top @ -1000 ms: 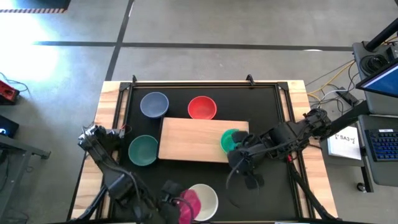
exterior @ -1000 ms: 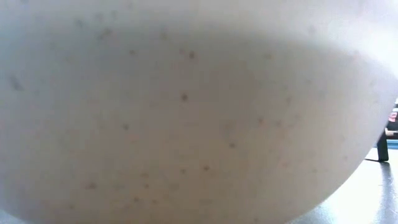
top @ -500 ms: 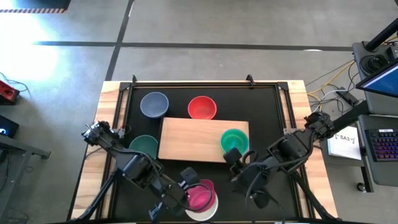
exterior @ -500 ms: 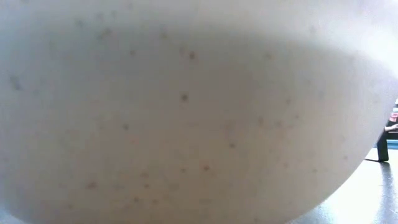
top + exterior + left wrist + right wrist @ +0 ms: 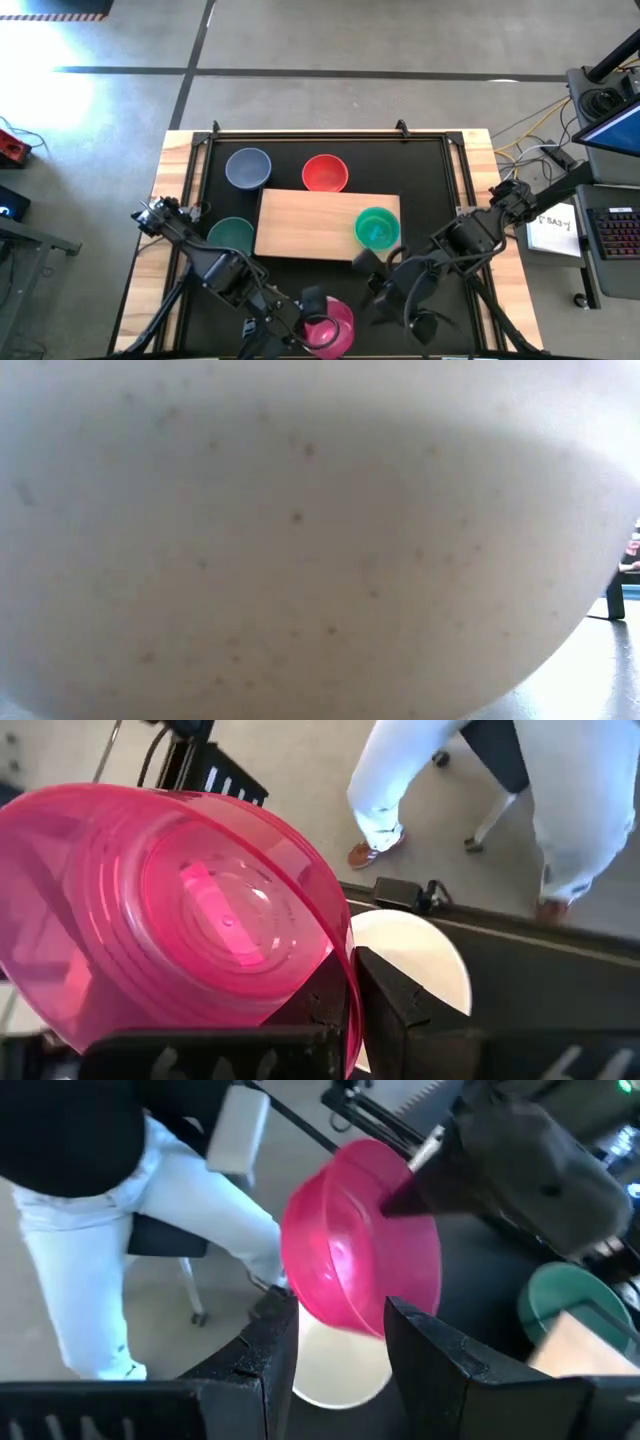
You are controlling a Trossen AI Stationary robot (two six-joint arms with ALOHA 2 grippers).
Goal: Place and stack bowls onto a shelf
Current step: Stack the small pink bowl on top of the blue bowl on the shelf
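Note:
My left gripper (image 5: 312,305) is shut on the magenta bowl (image 5: 333,325) and holds it over the cream-white bowl (image 5: 412,952) near the table's near edge. The cream-white bowl's wall (image 5: 300,540) fills the low view. My right gripper (image 5: 372,280) is open and hangs just right of them, near side of the shelf (image 5: 310,222). A green bowl (image 5: 377,227) stands on the shelf's right end. The blue-grey bowl (image 5: 248,167) and red bowl (image 5: 325,172) sit on the table beyond the shelf, and the teal-green bowl (image 5: 232,235) sits at its left. My left gripper pinches the magenta bowl's rim (image 5: 343,982), one finger inside the bowl and one finger (image 5: 395,1005) outside. The bowl is tilted in the hold, its opening turned sideways (image 5: 345,1265), above the cream-white bowl (image 5: 340,1365); whether the two touch I cannot tell.
The black tabletop has wooden edges (image 5: 176,200). A person in light trousers (image 5: 560,780) stands beyond the near edge by a chair (image 5: 165,1240). A desk with a keyboard (image 5: 615,235) lies off the right side. Bare black surface (image 5: 430,180) shows right of the red bowl.
My left gripper has carried the magenta bowl toward the table's right, from beside the cream-white bowl to over it, so the cream-white bowl is now mostly covered from above. My right gripper has drawn back from the green bowl on the shelf toward the near edge.

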